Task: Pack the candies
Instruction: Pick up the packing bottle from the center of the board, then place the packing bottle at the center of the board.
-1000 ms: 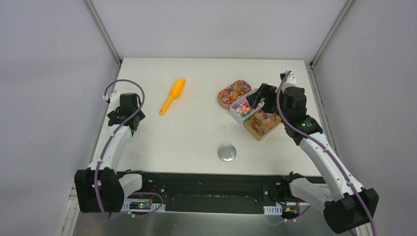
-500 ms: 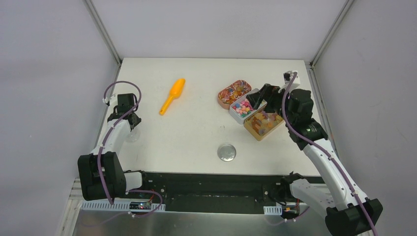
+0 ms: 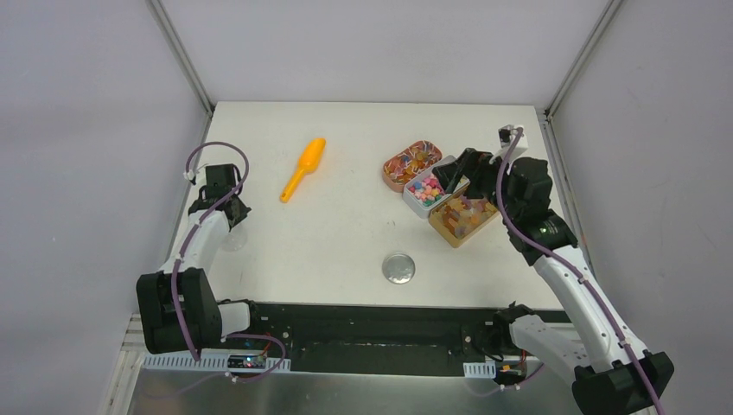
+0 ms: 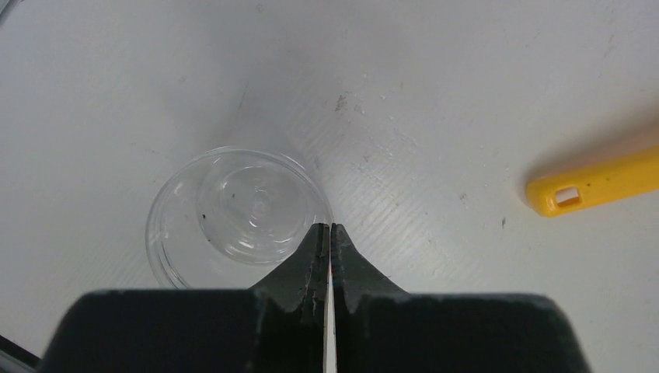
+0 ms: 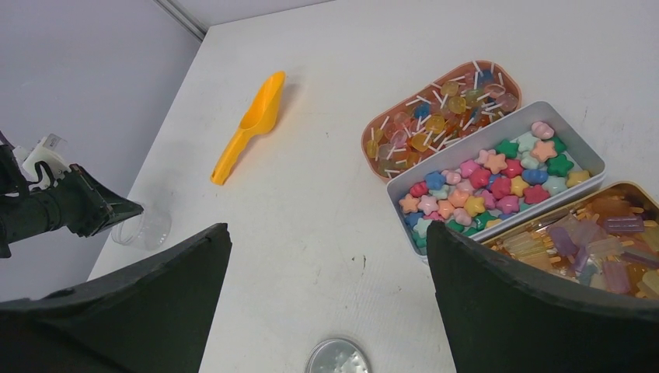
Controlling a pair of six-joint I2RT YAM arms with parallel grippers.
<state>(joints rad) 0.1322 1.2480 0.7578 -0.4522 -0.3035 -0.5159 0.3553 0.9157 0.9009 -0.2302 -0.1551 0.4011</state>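
The candies lie in three open tins at the right: stick candies in an oblong orange tin, pastel star candies in a white tin, and amber pieces in a gold tin. My right gripper hovers over these tins, open wide and holding nothing. At the table's left edge stands a small clear jar. My left gripper is shut on the jar's right rim, one finger inside the wall and one outside.
An orange scoop lies at the back centre-left; its handle end shows to the right of the jar. A round silver lid rests near the front middle. Walls close in on the table's left and right.
My left gripper has closed onto the jar's rim and its arm has come down slightly. The right arm has risen slightly above the tins.
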